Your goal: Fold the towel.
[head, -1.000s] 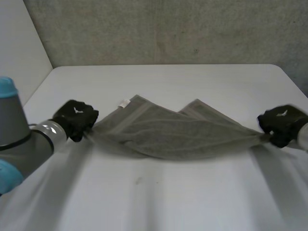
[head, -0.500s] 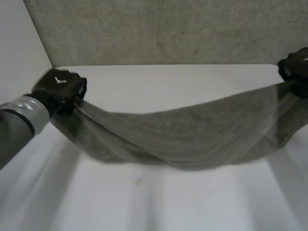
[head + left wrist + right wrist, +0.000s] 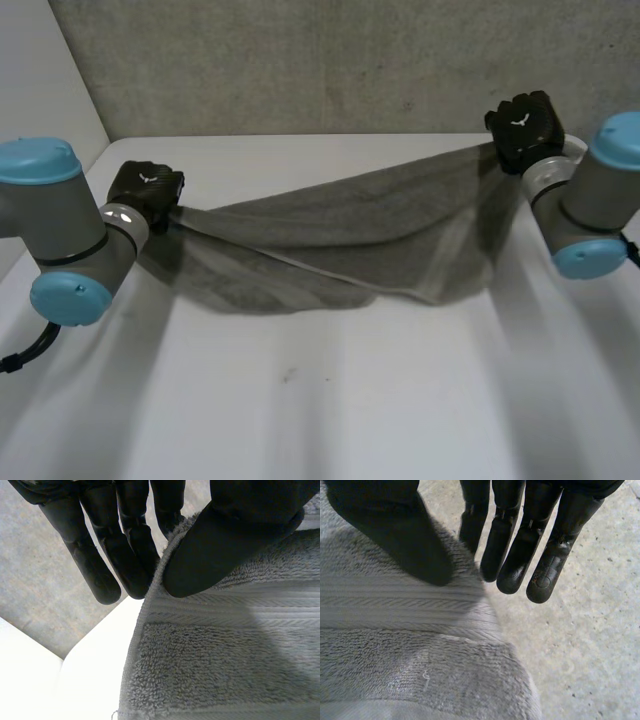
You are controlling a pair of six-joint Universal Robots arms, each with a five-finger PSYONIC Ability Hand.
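Note:
A grey towel [image 3: 340, 240] hangs stretched between my two hands above the white table [image 3: 350, 410]. It sags in the middle, and its lower fold rests on the table. My left hand [image 3: 145, 190] holds the towel's left end. In the left wrist view its thumb [image 3: 230, 535] presses the towel's [image 3: 225, 655] hemmed edge against the fingers [image 3: 125, 555]. My right hand [image 3: 522, 128] holds the right end higher, near the table's far edge. In the right wrist view its thumb [image 3: 390, 535] lies on the towel [image 3: 395, 655] and the straight fingers [image 3: 512, 555] reach past the edge.
A grey concrete wall [image 3: 300, 60] stands right behind the table's far edge. A white side wall [image 3: 40, 90] rises at the left. Both arms reach in from the sides, elbows low over the table.
Both hands have moved toward the far edge, and the right one has risen, lifting the towel off the table. The right hand has also come inward and ended higher than the left.

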